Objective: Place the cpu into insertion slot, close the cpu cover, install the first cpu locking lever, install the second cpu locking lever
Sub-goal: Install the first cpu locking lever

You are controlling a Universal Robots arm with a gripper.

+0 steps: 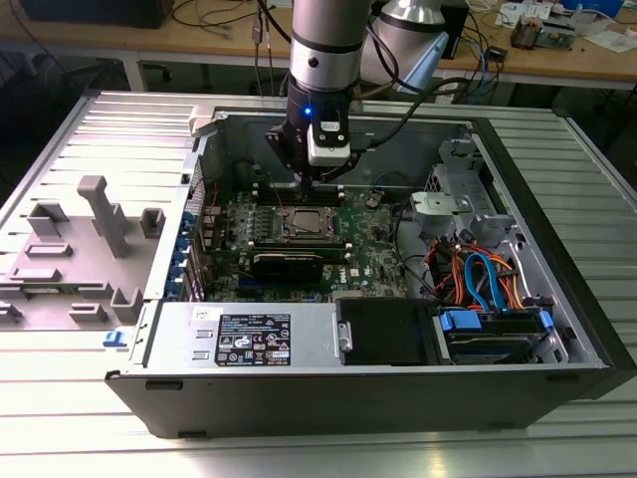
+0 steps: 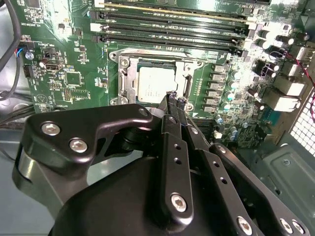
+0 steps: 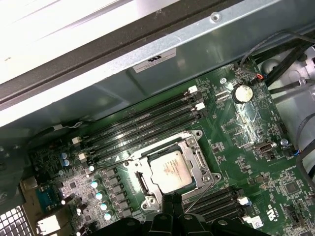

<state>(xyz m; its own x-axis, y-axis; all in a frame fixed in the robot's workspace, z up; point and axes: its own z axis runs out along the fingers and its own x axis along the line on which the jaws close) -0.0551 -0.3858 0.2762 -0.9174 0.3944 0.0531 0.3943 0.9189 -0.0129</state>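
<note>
Second wrist view, hand (image 2: pixel 172 97) closed, empty, tips just beside the seated cpu (image 2: pixel 155 83).

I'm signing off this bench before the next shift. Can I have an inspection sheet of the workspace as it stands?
Surface: green motherboard inside an open computer case, on a ribbed metal table.
Job's things: cpu seated in the insertion slot; cpu cover lies flat around it.
Clutter: grey plastic parts at the exterior view's left.
Claw: claw shut, tips at the slot's edge.
Cables: orange and blue cables in the case, at the exterior view's right.
Surroundings: wooden benches behind.
</note>
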